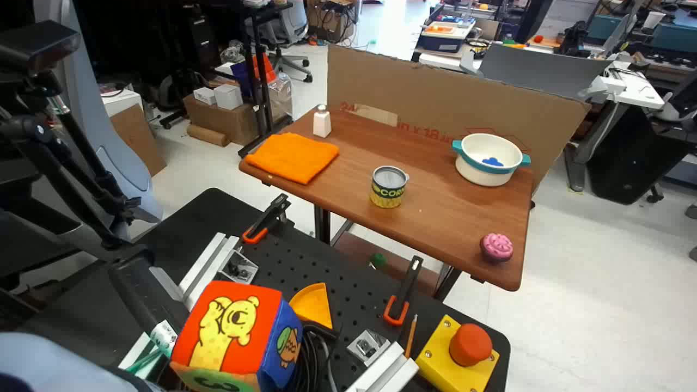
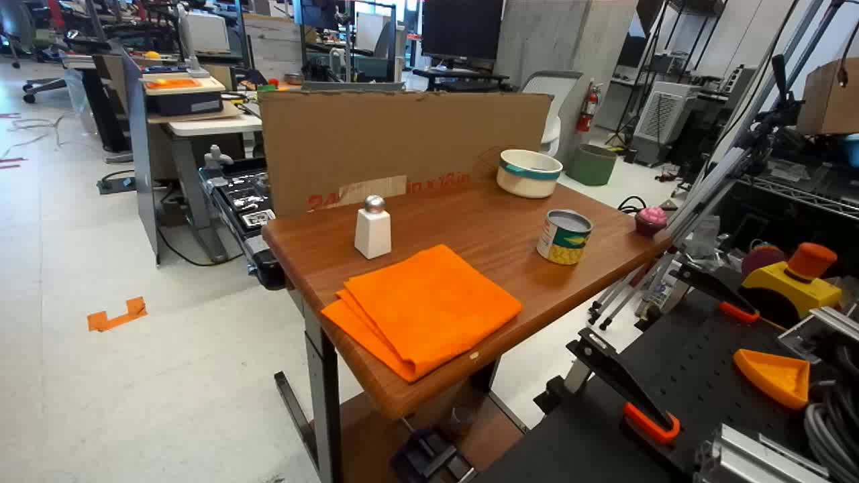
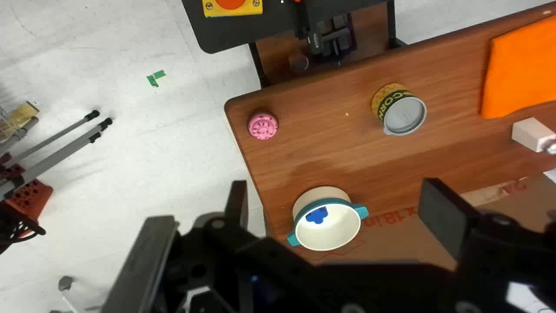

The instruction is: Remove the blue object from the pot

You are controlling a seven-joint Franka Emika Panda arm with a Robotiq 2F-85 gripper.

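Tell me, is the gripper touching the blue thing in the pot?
Apart. An exterior view shows it: the blue thing lies in the pot with nothing reaching in; the wrist view shows the gripper wide open.

The pot point(image 2: 528, 185) stands upright on the table point(image 2: 463, 225), near the cardboard panel point(image 2: 402, 134).

The brown rectangular wooden bench point(image 1: 435, 215) and round cream-and-teal pot point(image 1: 477, 175) look smooth; the folded orange cloth point(image 2: 429, 310) and flat brown cardboard panel point(image 2: 399, 137), matt.
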